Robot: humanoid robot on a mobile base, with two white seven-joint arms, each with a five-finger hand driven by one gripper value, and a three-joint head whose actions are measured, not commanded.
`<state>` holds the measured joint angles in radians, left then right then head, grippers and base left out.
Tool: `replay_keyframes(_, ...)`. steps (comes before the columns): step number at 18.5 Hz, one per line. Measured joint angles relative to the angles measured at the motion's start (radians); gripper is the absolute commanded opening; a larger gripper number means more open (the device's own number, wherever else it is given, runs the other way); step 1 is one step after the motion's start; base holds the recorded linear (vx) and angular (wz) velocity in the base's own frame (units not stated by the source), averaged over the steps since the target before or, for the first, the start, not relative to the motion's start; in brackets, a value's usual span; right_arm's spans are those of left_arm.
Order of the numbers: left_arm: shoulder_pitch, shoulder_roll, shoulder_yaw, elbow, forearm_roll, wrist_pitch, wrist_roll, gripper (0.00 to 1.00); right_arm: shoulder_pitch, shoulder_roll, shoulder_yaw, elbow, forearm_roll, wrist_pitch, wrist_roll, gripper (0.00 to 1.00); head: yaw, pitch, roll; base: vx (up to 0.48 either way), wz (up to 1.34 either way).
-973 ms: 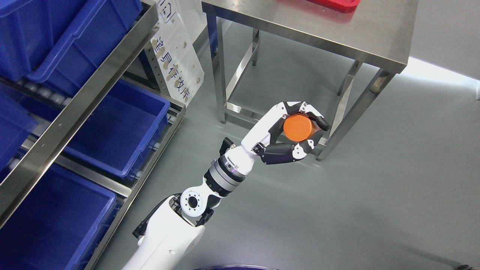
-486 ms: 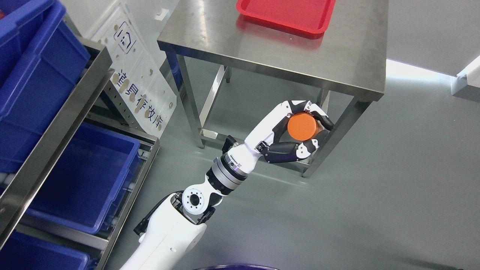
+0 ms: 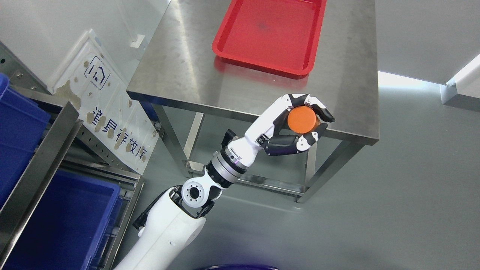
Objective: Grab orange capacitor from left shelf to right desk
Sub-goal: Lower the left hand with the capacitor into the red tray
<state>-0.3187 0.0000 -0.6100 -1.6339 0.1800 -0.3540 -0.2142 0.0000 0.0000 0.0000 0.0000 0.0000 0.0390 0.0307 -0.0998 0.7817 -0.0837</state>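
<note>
My left hand [image 3: 305,120] is shut on the orange capacitor [image 3: 302,119], a round orange cylinder whose flat face points at the camera. Black and white fingers [image 3: 288,144] wrap it from below and above. Hand and capacitor hang over the near edge of the steel desk [image 3: 180,71]. A red tray [image 3: 268,33] lies on the desk's far part, with nothing in it. The shelf [image 3: 41,157] with blue bins [image 3: 56,221] stands at the left edge.
A white sign board [image 3: 108,120] with printed characters leans between shelf and desk. The desk's steel legs and crossbars [image 3: 262,183] stand on grey floor. A white object [image 3: 461,86] pokes in at the right edge.
The camera has swung to the right, so shelf and bins slid left and more of the desk and the red tray came into view. The hand keeps its hold on the capacitor, now over the desk's edge.
</note>
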Motion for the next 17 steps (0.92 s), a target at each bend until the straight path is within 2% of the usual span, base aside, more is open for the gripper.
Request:
replay_keyframes(4, -0.109, 0.0, 0.031, 0.057, -0.001, 0.051, 0.018, 0.04, 0.0, 0.0, 0.0, 0.0, 0.0, -0.001, 0.0, 1.0, 0.0, 0.0, 0.0, 0.264, 0.01)
replay_keyframes(10, -0.306, 0.0, 0.065, 0.226, -0.004, 0.141, 0.058, 0.07, 0.0, 0.0, 0.0, 0.0, 0.0, -0.004, 0.0, 1.0, 0.0, 0.0, 0.0, 0.199, 0.06)
replay_keyframes(17, -0.405, 0.0, 0.083, 0.42, -0.004, 0.171, 0.075, 0.15, 0.0, 0.0, 0.0, 0.0, 0.0, 0.0, 0.0, 1.0, 0.0, 0.0, 0.0, 0.099, 0.02)
